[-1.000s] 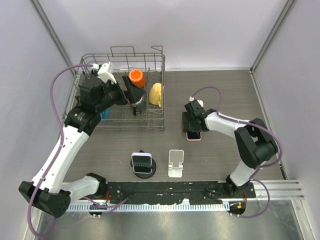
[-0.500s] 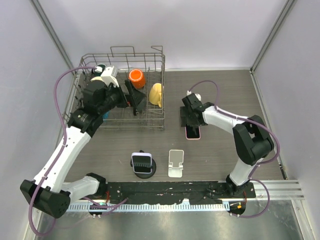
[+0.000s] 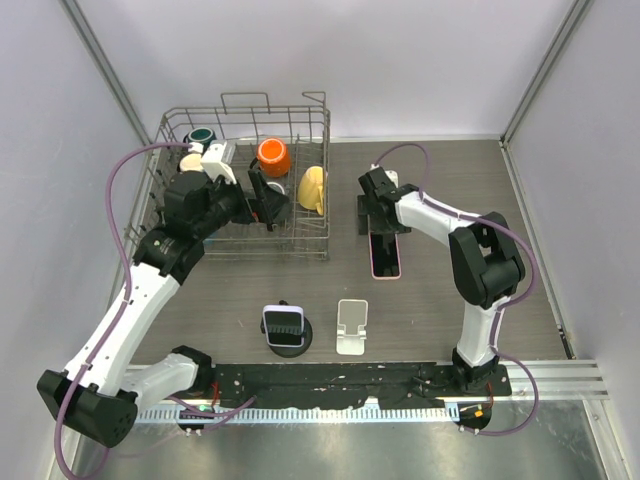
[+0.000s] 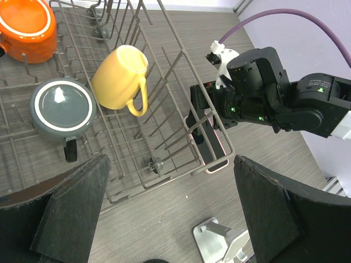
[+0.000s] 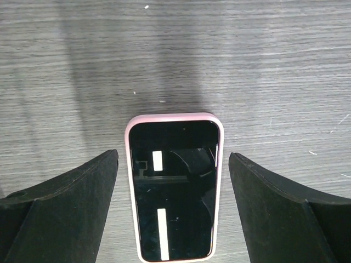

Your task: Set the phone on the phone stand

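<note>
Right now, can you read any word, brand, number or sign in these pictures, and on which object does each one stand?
No readable text in any view.
pink-cased phone: dark screen, only bright reflections, no letters.
yellow mug and orange mug: plain, no print.
white phone stand: no mark visible.
right arm: small green lights only; any label is too small to read.

Glossy glass-fronted phone (image 5: 173, 189), matt wood-grain table (image 5: 285, 55), wire-metal rack (image 4: 196, 76).
</note>
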Robot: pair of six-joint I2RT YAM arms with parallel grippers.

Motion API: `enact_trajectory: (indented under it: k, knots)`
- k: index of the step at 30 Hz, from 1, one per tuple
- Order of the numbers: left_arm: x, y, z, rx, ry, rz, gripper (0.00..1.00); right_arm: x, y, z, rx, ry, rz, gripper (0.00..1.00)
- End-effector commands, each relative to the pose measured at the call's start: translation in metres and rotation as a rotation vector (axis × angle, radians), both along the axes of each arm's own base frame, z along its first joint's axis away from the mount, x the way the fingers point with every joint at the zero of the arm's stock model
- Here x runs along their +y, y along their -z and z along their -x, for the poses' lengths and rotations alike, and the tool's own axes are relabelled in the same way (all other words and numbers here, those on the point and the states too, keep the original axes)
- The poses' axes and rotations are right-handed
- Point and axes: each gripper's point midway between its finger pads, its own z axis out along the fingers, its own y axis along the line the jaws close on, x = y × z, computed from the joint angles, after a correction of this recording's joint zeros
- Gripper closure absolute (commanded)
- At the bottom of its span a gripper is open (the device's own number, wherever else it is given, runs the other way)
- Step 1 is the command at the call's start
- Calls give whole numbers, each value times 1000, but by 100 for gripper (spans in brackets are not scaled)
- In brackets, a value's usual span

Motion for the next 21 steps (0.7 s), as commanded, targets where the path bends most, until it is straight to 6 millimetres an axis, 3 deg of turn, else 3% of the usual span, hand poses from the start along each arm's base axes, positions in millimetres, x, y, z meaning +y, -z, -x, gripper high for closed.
enact_trajectory:
  k: [1, 12, 21]
  knots:
    - [-1, -17, -2, -75, 12, 15, 0, -12, -11, -6, -20, 26, 28, 13]
    - [-2, -14, -3, -66, 18, 8, 0, -6, 22, 1, 68, -26, -38, 13]
    - [-1, -16, 0, -72, 20, 9, 0, 1, 20, 4, 71, -53, -79, 13]
